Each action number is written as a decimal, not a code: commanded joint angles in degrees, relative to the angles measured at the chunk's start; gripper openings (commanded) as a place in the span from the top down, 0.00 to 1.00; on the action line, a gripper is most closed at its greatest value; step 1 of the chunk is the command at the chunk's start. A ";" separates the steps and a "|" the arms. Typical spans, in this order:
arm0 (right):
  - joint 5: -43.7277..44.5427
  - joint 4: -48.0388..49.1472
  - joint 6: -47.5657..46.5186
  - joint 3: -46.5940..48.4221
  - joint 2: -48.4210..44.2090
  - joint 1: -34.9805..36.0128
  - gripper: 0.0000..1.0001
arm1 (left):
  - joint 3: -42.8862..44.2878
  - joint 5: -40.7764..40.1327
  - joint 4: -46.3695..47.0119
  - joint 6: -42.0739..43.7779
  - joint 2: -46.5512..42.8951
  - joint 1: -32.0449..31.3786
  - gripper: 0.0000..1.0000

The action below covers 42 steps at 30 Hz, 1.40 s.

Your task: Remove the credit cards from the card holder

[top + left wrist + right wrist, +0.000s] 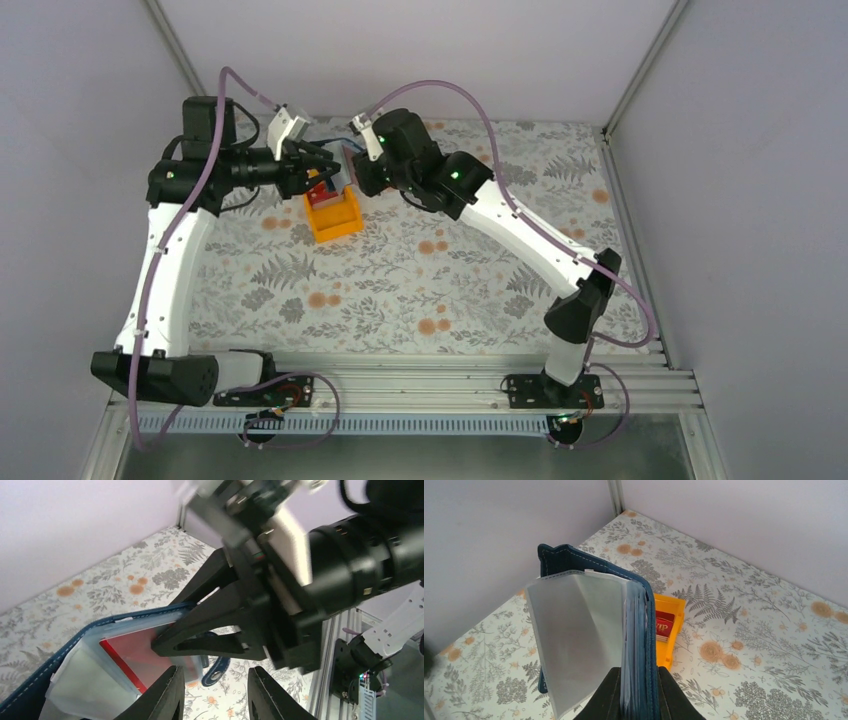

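The right end effector (638, 680) was clenched on the card holder (555, 555), held open above the surface (749, 645) near 11 o'clock. The left end effector (215, 672) stood released just beside it. The task looked partly done. The right wrist view showed a loose credit card (664, 625) in the orange tray (670, 604), at the holder's 3 o'clock. Only the left wrist view showed a pocketed red card (132, 652) not yet pulled.

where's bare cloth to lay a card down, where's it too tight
Bare cloth runs wide between the orange tray and the near rail, and in the far right corner beyond the right arm. Crowded at the tray's far end, where the left gripper and right gripper meet at the card holder.
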 commanded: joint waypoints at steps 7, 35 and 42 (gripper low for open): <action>-14.35 3.38 -0.94 0.60 -4.99 -0.67 0.96 | -3.98 -7.74 3.07 -4.95 1.33 0.07 0.75; -59.77 24.91 -0.04 -12.13 -13.43 -7.75 0.96 | -7.22 5.18 5.72 0.84 -6.94 -0.92 0.67; -61.89 28.72 -0.09 -14.88 -17.22 -7.67 0.96 | -6.98 6.42 6.14 0.69 -8.07 -0.78 0.66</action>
